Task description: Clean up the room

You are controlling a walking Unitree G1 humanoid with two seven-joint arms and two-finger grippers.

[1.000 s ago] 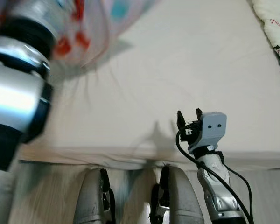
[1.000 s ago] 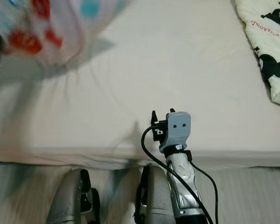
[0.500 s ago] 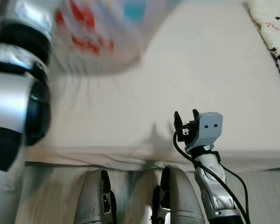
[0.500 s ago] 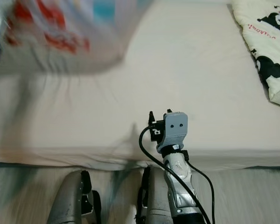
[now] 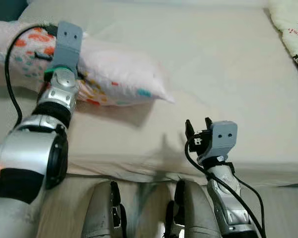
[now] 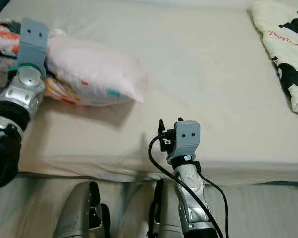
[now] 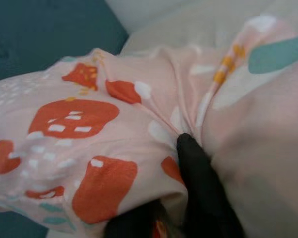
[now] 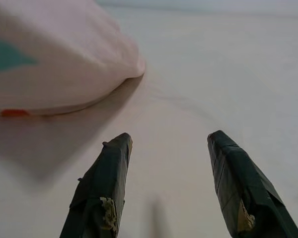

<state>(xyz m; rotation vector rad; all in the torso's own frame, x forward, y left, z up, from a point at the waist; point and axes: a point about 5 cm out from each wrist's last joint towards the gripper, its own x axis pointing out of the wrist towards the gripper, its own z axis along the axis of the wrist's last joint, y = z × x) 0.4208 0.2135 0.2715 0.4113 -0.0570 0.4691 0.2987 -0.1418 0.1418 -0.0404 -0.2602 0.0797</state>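
A pink pillow (image 5: 120, 74) with red and teal prints hangs from my left gripper over the left side of the bed (image 5: 218, 64). My left arm reaches out over it. In the left wrist view the left gripper (image 7: 185, 147) is shut on a fold of the pillow (image 7: 84, 124), and one black finger (image 7: 201, 188) is sunk into the bunched cloth. My right gripper (image 5: 198, 127) hovers low over the sheet near the bed's front edge, open with nothing between its fingers (image 8: 107, 173). The pillow's corner (image 8: 64, 64) lies ahead of it, apart from the fingers.
A cream blanket (image 6: 283, 44) with black cartoon figures lies at the bed's far right. The bed's front edge (image 5: 139, 168) runs just ahead of my legs (image 5: 103, 213) on the wooden floor. A dark teal surface (image 7: 39, 34) stands behind the pillow.
The pillow was up near the camera, blurred and swinging. Now it hangs lower over the bed's left side with my left arm stretched forward, holding it. The right arm barely moved.
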